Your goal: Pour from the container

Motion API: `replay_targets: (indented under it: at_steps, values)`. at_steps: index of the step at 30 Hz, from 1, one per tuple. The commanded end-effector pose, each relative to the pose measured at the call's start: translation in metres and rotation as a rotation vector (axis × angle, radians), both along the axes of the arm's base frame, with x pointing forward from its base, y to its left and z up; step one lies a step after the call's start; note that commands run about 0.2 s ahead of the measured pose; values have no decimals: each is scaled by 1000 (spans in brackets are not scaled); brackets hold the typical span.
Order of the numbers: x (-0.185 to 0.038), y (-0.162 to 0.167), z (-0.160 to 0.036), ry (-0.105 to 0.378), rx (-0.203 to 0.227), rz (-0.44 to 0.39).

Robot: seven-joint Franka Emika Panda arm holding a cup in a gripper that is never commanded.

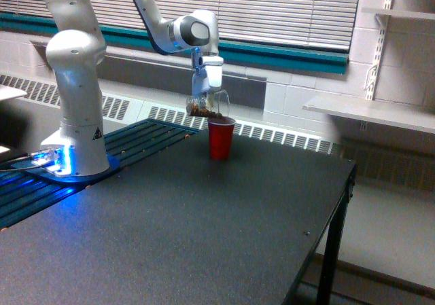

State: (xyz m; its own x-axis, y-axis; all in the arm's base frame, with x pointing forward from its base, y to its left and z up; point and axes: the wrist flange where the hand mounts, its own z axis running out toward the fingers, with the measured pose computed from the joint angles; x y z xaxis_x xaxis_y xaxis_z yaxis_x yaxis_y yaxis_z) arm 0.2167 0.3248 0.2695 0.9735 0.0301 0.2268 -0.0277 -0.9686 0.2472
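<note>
Setting was a lab-type room: painted cinderblock wall (292, 94), window blinds (272, 9), baseboard radiator (285, 136), wall-bracket shelves (370, 111), and a black worktable (204, 230) (robot arm's base (75, 149) mounted alongside).

We see the arm's white base column (76, 101) standing upright at the exterior view's left, w/ blue light at its foot. From the top of that column the upper links run up out of frame, then one link (151, 13) comes back down toward the exterior view's right, well apart from the base. It ends in the wrist joint (194, 30), grey cap facing us. Below the wrist, the gripper (204, 94) points out roughly level, its fingers closed on the container (207, 105), which sits tilted just under it.
</note>
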Motion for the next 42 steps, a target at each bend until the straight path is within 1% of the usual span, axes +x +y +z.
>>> replay_targets:
  at_steps: [1,5,12,16,21,26,32,42]
  values:
    - [8,0,4,-4,-13,7]
    - [10,-1,3,7,-29,7]
    - [10,3,1,31,-51,33]
    - [11,6,1,32,-53,42]
    - [11,7,-1,50,-66,54]
    - [12,10,-1,48,-74,61]
    - [15,9,0,41,-85,50]
    - [19,5,2,45,-96,43]
